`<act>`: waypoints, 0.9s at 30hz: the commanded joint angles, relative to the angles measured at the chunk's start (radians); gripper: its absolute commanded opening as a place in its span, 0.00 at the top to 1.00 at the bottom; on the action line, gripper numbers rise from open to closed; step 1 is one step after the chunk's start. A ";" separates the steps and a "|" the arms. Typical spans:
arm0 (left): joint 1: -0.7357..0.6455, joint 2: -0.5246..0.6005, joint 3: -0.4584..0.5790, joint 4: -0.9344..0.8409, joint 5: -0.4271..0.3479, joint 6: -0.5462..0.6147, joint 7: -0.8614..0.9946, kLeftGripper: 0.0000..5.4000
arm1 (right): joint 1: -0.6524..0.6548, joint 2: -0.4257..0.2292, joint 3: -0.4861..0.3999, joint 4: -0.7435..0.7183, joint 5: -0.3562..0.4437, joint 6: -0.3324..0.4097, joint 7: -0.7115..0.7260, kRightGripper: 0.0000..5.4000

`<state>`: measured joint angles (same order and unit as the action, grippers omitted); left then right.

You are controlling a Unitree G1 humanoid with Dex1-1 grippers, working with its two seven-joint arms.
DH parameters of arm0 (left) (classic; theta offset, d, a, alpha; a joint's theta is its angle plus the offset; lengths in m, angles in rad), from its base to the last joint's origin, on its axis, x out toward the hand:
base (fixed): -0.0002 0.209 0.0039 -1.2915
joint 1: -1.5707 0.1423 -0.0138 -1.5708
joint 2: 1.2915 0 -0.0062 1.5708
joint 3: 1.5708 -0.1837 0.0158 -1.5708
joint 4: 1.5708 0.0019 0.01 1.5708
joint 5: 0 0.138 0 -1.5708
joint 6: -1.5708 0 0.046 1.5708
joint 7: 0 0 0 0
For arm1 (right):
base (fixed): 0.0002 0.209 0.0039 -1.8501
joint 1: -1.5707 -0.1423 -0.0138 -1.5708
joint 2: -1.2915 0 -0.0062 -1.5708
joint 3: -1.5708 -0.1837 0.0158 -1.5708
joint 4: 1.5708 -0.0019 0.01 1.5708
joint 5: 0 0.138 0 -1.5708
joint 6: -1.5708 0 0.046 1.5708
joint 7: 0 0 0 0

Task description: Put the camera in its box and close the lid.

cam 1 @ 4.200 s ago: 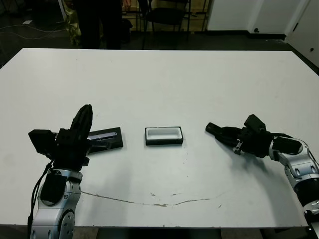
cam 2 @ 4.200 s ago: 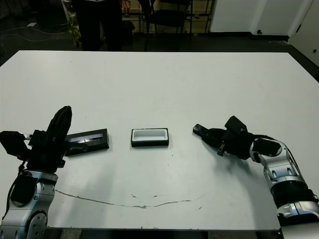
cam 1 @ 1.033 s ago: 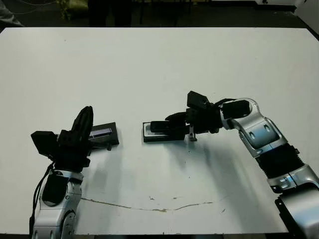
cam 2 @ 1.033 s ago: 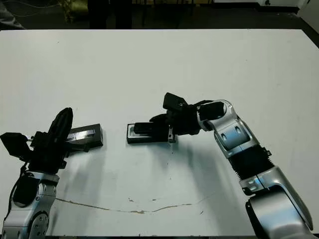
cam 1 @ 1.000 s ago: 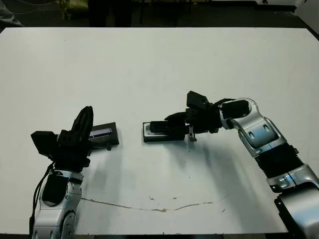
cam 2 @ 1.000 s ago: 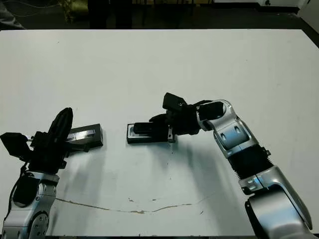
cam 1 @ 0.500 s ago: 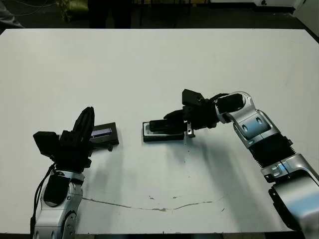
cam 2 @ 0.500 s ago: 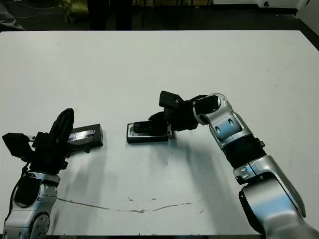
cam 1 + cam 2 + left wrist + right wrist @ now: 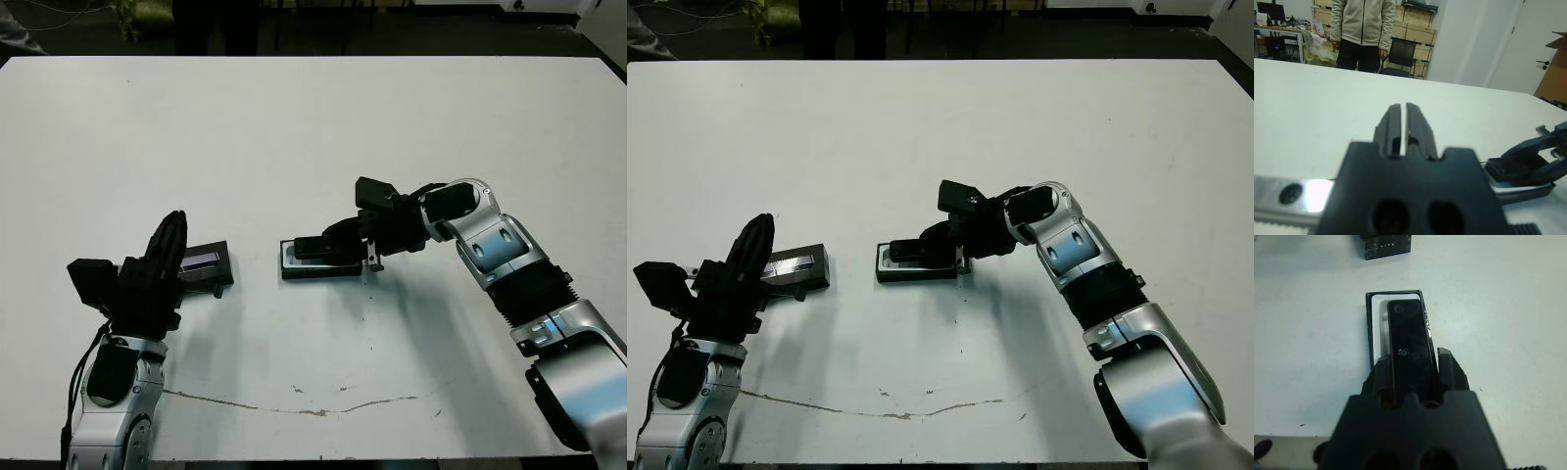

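Camera (image 9: 1409, 352) gripped in right hand (image 9: 1411, 377), directly over box (image 9: 1373, 313).

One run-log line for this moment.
right gripper: holds camera over box | left gripper: shut, idle | lid: on table

white letters "lite" on the dark side of the lid (image 9: 1386, 246), no other readable text

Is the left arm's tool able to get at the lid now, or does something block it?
Probably yes. The lid lies flat right beside the left tool, with bare table around it. The right tool holds the camera over the box, clear of that path.
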<state>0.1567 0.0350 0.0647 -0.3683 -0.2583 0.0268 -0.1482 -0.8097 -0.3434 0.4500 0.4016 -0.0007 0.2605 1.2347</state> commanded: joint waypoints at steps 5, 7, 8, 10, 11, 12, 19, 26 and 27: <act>0.019 0.000 -0.004 0.000 0.009 0.028 0.019 1.00 | 0.042 -0.008 0.012 -0.098 0.014 0.090 0.018 0.84; 0.018 -0.001 -0.006 0.002 0.007 0.025 0.019 1.00 | 0.046 -0.007 0.013 -0.111 0.013 0.101 0.014 0.84; 0.018 -0.002 -0.008 0.003 0.007 0.025 0.020 1.00 | 0.048 -0.006 0.013 -0.116 0.013 0.106 0.012 0.84; 0.018 -0.002 -0.010 0.006 0.009 0.019 0.021 1.00 | 0.050 -0.003 0.014 -0.120 0.012 0.115 0.008 0.84; 0.017 -0.002 -0.010 0.008 0.009 0.015 0.020 1.00 | 0.050 -0.001 0.015 -0.120 0.011 0.118 0.007 0.84; 0.017 -0.001 -0.011 0.008 0.010 0.012 0.019 1.00 | 0.049 0.001 0.016 -0.116 0.010 0.115 0.007 0.84; 0.015 0.001 -0.010 0.004 0.009 0.012 0.020 1.00 | 0.047 0.005 0.035 -0.095 -0.023 0.091 -0.026 0.84; 0.018 0.001 -0.009 -0.006 0.004 0.029 0.030 1.00 | 0.032 -0.004 0.033 -0.032 -0.051 0.027 -0.059 0.84; 0.017 0.002 -0.009 -0.003 0.003 0.024 0.027 1.00 | 0.030 -0.008 0.028 -0.031 -0.054 0.027 -0.066 0.84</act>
<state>0.1586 0.0344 0.0514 -0.3730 -0.2573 0.0392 -0.1232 -0.7930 -0.3344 0.4643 0.3371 -0.0047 0.2828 1.2075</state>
